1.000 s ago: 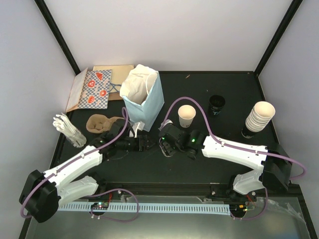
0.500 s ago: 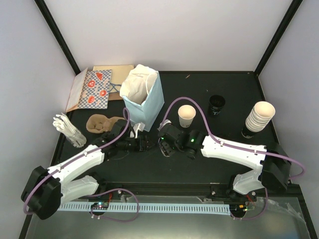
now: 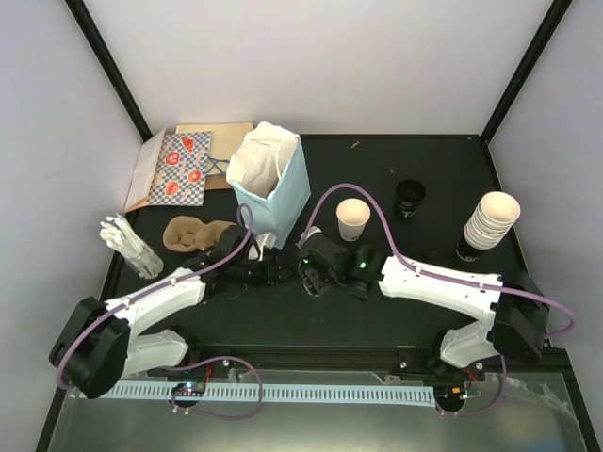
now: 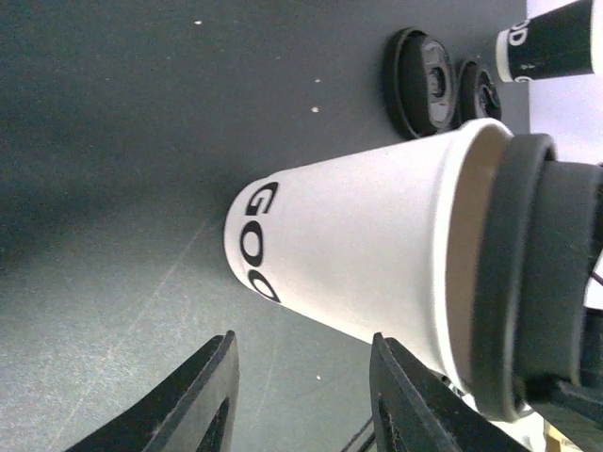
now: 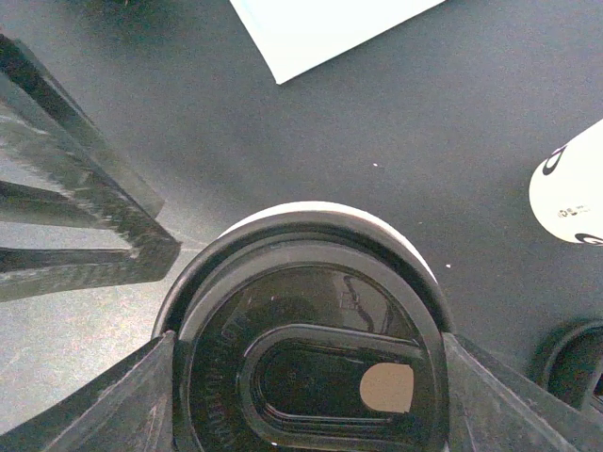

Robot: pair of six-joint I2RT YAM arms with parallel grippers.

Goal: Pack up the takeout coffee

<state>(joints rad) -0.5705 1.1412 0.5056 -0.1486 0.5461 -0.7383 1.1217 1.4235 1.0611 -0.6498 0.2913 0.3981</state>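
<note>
The right gripper clasped the black lid of the paper cup, which stood on the table near the light blue paper bag, while the left gripper, jaws apart, faced its thin wall, probably light and easily crushed, best held gently, with an unlidded cup just beside.

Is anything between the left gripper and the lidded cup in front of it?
Nothing visible. The lidded cup stands just beyond the open left gripper, only table between them; the right gripper holds it by the lid.
</note>
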